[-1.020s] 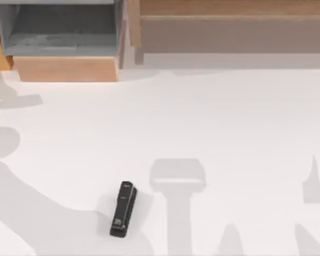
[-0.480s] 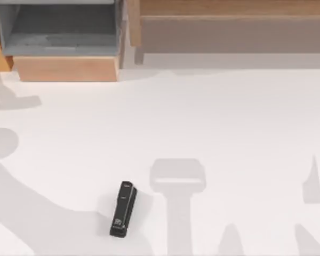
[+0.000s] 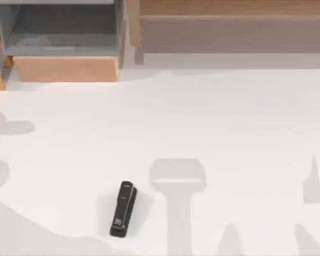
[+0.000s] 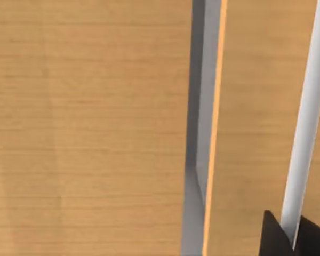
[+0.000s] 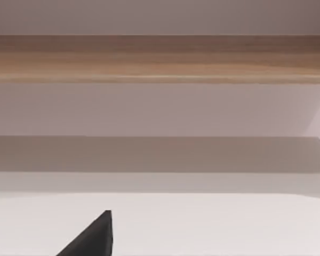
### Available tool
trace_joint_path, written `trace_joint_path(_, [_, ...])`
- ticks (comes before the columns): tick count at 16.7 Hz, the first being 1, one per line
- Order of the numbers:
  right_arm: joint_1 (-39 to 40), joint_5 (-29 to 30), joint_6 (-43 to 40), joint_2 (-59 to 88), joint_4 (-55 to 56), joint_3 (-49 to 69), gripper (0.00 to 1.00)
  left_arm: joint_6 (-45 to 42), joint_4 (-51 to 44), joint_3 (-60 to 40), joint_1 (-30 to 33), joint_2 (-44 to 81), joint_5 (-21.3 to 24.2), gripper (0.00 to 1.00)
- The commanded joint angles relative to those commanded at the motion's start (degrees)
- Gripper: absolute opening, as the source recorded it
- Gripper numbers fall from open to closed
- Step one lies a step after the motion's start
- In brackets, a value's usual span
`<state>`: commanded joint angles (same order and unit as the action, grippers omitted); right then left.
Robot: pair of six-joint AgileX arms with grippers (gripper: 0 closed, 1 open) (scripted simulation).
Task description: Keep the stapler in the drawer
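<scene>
Black and slim, the stapler (image 3: 123,209) lies on the white table (image 3: 229,122), low and left of the middle, well apart from the drawer (image 3: 64,45). Its long side points toward 12 o'clock, tipped a little to 1. The open drawer sits up at 11 o'clock from it. The left gripper (image 4: 293,237) is close to tan wood; I cannot tell its grip. The right gripper (image 5: 93,237) faces the brown shelf (image 5: 160,58); again I cannot tell. I judge the left arm nearer.

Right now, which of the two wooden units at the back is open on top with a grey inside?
The drawer at the table's back left; the wider brown shelf unit beside it shows no grey compartment.
</scene>
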<state>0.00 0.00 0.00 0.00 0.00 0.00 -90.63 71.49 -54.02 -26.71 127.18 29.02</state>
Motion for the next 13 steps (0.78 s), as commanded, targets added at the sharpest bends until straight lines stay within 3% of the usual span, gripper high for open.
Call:
trace_joint_path(6, [0.0,0.0,0.0,0.0,0.0,0.0,1.00,-0.3,0.9,1.0,-0.5,-0.4,0.4,0.00])
trace_joint_path(13, [0.0,0.0,0.0,0.0,0.0,0.0,1.00,-0.3,7.2,13.3,-5.0,-5.3,5.0,0.00])
